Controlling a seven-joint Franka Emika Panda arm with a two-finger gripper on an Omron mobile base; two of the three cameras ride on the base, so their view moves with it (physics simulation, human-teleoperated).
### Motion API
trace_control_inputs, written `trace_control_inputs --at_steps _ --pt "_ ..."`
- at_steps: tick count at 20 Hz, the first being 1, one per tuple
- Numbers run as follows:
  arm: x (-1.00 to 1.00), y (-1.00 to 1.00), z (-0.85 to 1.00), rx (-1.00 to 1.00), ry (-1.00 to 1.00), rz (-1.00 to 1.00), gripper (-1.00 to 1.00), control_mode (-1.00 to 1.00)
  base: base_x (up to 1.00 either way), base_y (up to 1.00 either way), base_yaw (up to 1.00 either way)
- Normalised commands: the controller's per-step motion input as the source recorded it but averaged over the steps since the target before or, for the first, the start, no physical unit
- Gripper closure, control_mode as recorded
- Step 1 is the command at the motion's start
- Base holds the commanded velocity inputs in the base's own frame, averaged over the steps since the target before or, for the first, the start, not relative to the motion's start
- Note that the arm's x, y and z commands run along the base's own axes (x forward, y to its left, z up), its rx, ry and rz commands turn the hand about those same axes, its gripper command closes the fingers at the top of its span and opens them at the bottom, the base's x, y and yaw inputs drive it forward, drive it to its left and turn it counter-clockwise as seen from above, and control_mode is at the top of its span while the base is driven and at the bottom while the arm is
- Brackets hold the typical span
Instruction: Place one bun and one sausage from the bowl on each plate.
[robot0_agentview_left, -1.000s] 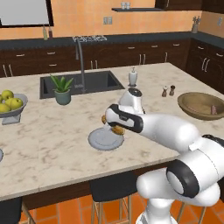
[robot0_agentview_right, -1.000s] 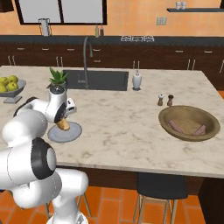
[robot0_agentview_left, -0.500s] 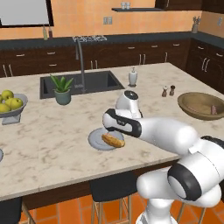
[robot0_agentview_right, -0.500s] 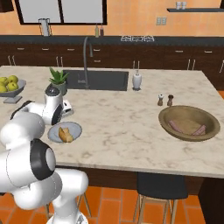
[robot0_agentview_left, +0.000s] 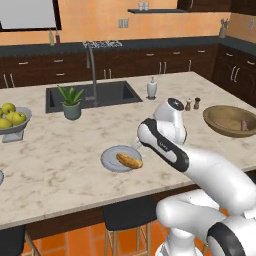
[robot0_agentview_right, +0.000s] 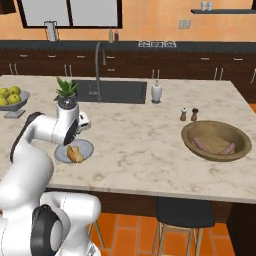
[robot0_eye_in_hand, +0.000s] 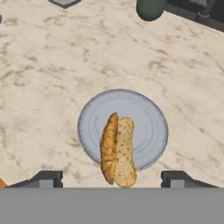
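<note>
Hot-dog bun: lies on pale grey-blue plate, lower centre of hand view, one end over the rim. Gripper: spread wide, empty, above the plate. Wooden bowl: right of right base view, on bench, holding two sausages.

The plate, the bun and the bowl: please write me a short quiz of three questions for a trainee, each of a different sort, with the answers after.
1. True or false: the bun lies on the plate, one end over its rim.
2. What lies in the bowl now? A) pinkish sausages B) green fruit C) a second bun
3. Fill in: in the hand view the two fingertips stand wide apart, so the gripper is ____.

Key: 1 true. 2 A; the sausages lie inside the bowl. 3 open; it holds nothing, and the bun lies free below it.
</note>
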Motion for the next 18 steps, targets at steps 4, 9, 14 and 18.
trace_control_inputs --at_steps 4,9,14,18 --pt "-0.48 -0.01 -0.29 -0.05 0.07 -0.07 -1.00 -1.00 0.00 0.00 0.00" --pt "-0.20 -0.06 -0.18 0.00 0.01 0.00 -1.00 1.00 -0.10 -0.13 -0.04" --pt "0.00 0.00 0.00 0.00 0.00 0.00 -1.00 1.00 -0.16 -0.97 -0.41" --pt "0.00 0.00 0.00 0.00 0.00 0.00 -1.00 1.00 0.11 -1.00 -0.30"
